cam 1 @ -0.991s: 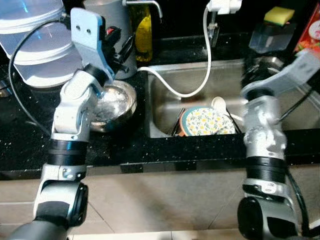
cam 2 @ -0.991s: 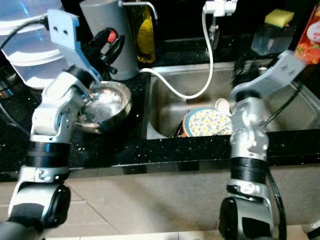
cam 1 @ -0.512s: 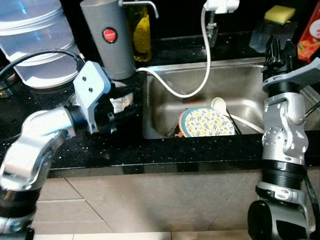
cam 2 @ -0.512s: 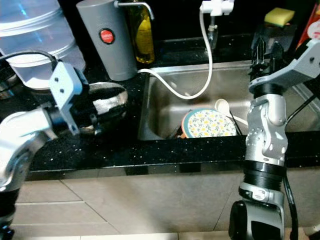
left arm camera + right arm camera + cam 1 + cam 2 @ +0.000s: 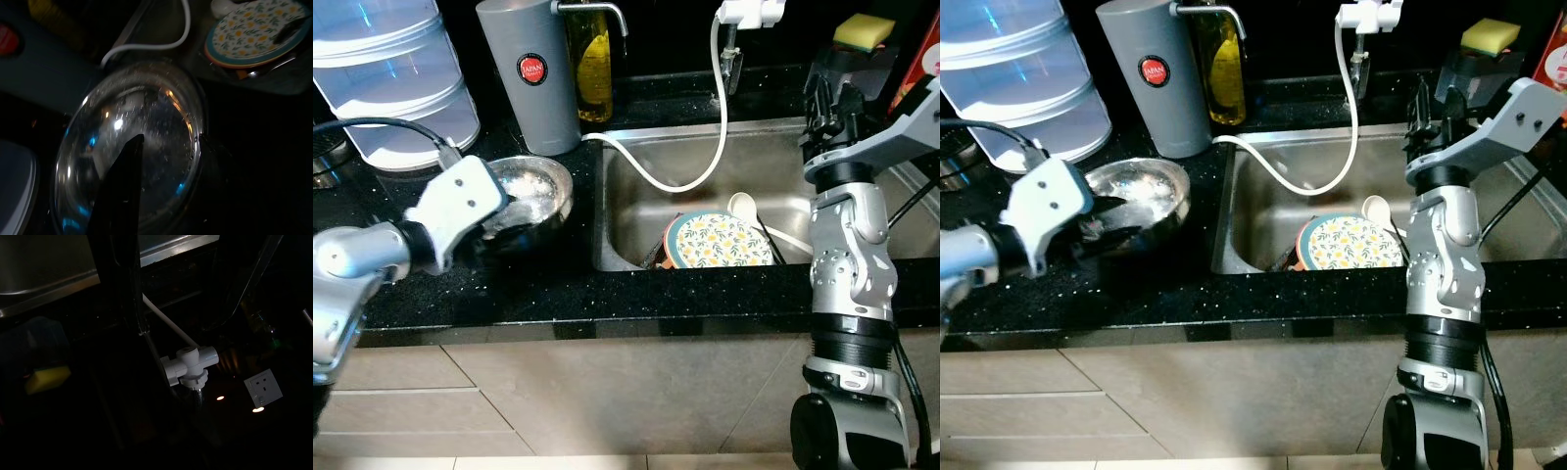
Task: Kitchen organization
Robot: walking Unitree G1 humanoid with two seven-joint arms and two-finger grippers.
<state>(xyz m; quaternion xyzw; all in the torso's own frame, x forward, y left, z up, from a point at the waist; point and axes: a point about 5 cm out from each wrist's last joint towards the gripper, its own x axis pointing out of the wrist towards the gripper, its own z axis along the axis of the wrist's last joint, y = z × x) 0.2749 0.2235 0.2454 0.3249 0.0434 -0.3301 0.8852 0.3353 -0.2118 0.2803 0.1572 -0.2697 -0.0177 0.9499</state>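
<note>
Spanning the whole scene, the black stone desk [image 5: 636, 294] carries a steel sink [image 5: 636, 220] set toward its right end, a stacked clear container [image 5: 396, 78] at its far left corner, and a grey canister [image 5: 529, 73] behind. Near the desk's front left edge, just beside the sink, sits the steel bowl [image 5: 538, 191]. It looks light and stiff but slick and wet-speckled, so its thin rim is the surest place to pinch. The left gripper [image 5: 166, 142] has its jaws narrowly parted astride that rim, one finger inside, one outside. A patterned plate [image 5: 720, 240] lies in the sink. The right gripper [image 5: 1430, 113] hangs raised over the sink's right side; I cannot tell its jaws' state.
</note>
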